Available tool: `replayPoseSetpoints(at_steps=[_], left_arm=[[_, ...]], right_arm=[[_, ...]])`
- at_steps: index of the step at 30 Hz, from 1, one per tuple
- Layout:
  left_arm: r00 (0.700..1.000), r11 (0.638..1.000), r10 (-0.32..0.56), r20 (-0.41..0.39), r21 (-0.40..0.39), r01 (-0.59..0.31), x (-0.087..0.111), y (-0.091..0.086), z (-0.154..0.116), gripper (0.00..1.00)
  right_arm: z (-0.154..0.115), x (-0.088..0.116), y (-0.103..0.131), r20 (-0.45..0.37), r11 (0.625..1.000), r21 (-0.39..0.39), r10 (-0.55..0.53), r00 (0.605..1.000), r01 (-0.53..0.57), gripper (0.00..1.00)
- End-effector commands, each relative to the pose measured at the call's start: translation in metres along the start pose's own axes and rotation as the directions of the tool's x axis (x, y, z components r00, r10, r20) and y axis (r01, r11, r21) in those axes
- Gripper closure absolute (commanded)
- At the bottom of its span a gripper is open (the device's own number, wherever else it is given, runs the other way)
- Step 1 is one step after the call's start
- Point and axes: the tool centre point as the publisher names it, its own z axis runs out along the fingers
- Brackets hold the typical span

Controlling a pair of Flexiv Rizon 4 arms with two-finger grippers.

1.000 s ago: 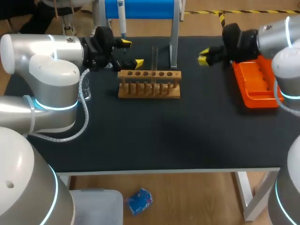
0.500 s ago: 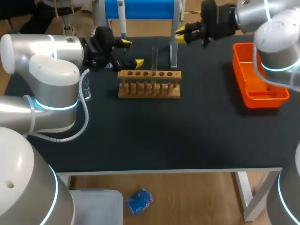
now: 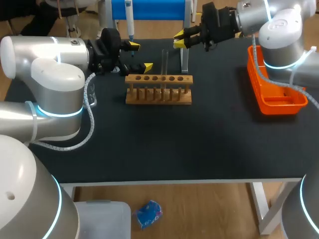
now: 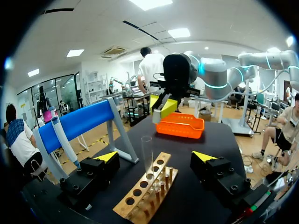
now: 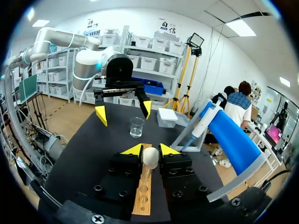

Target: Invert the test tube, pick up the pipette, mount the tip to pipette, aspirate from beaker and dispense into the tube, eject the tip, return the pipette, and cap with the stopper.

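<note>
A clear test tube (image 3: 164,60) stands upright in the wooden rack (image 3: 158,90). My left gripper (image 3: 139,56) is open behind the rack's left end; in the left wrist view the test tube (image 4: 147,156) rises between its spread fingers (image 4: 155,157), apart from both. My right gripper (image 3: 180,41) hovers beyond the rack's right end, shut on a whitish round stopper (image 5: 150,157), with the rack (image 5: 142,193) under it. The pipette (image 3: 128,17) hangs on the blue stand (image 3: 149,9). The glass beaker (image 5: 137,127) stands beyond the rack, near my left gripper (image 5: 122,100).
An orange tray (image 3: 276,84) lies at the table's right side. The stand's metal post (image 3: 185,45) rises just behind the rack, close to my right gripper. A white box (image 5: 167,116) sits beside the beaker. My left arm covers most of the beaker (image 3: 90,94) in the head view.
My right arm has swung left from above the orange tray to behind the rack's right end, still shut on the stopper. My left arm has stayed put.
</note>
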Motion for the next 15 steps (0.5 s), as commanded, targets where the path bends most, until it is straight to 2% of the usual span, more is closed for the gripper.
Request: replayPoseSetpoints(at_steps=[1, 15], left_arm=[[1.0, 1.0, 0.001, 0.0, 0.003, -0.001, 0.0, 0.001, 0.0, 0.0], [1.0, 1.0, 0.001, 0.0, 0.003, -0.001, 0.0, 0.001, 0.0, 0.0]], right_arm=[[0.011, -0.006, 0.005, -0.027, 1.0, 0.031, 0.001, 1.0, -0.001, 1.0], [0.023, -0.004, 0.01, -0.046, 0.999, 0.05, 0.0, 0.999, 0.002, 1.0]])
